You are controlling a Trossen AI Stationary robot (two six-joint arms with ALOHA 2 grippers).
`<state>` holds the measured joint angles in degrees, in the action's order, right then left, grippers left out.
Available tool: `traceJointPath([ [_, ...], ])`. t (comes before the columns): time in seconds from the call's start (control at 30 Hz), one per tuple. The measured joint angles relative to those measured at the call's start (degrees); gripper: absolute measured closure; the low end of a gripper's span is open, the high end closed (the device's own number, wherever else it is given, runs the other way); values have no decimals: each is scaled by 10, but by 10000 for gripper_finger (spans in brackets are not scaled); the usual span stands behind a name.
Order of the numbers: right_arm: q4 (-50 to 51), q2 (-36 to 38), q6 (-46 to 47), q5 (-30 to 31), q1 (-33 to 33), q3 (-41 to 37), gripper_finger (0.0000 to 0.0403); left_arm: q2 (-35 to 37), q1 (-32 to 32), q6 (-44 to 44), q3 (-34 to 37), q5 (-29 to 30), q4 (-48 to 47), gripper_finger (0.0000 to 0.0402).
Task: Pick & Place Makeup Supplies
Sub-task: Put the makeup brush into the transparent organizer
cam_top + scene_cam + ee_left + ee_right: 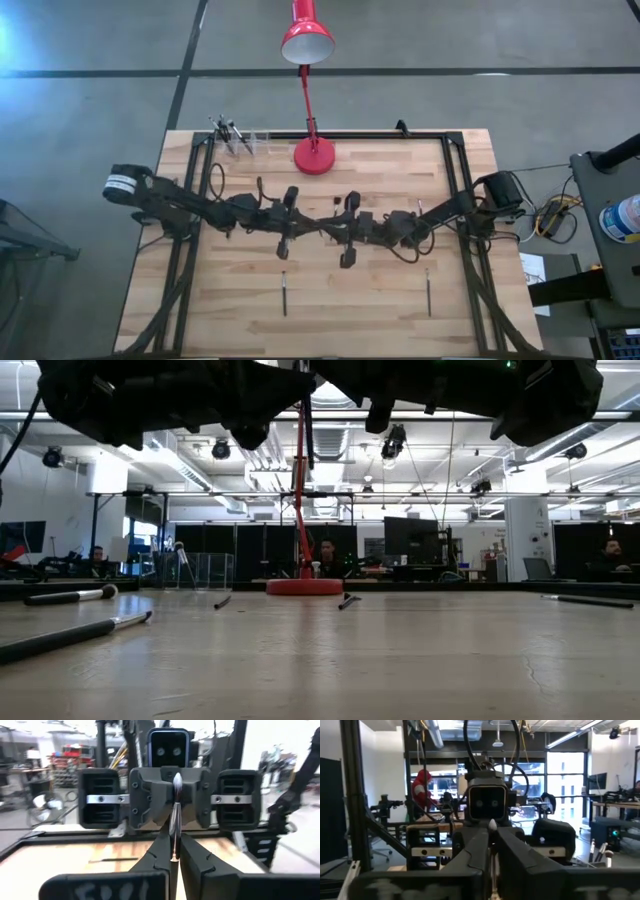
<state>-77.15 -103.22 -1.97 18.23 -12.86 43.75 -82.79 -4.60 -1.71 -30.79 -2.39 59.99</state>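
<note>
Both arms meet above the table's middle, gripper facing gripper. My left gripper point(315, 228) point(173, 837) is shut on a thin dark makeup brush point(174, 815) with a silvery ferrule. The brush's bristle end point(176, 781) points up. I cannot tell whether the right gripper touches it. Two more makeup sticks point(284, 293) point(428, 292) lie flat on the near half of the table. Others stand in a holder point(232, 135) at the far left corner. My left gripper pinches the brush's dark handle point(173, 851) between its two fingers. It comes level from the table's left. The brush stands upright at the fingertips, its bristle end up, lifted clear of the table.
A red desk lamp stands with its base point(313, 155) at the far middle of the table, its head over the far edge. Clear cups point(258, 143) stand beside the holder. The low view shows loose sticks point(75, 632) point(222, 602) point(347, 601) point(590, 601) lying on the table. People sit in the room beyond.
</note>
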Motion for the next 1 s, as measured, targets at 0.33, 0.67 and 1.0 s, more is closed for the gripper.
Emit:
traceJointPath([
  [0.33,8,4,-9,47,-3,-7,267,169,44,26,1,137,-222,388],
  [0.67,32,5,-24,65,0,-8,294,270,201,51,1,308,-388,388],
  [1.0,37,5,-33,64,0,-8,352,204,463,-32,1,305,-356,388],
])
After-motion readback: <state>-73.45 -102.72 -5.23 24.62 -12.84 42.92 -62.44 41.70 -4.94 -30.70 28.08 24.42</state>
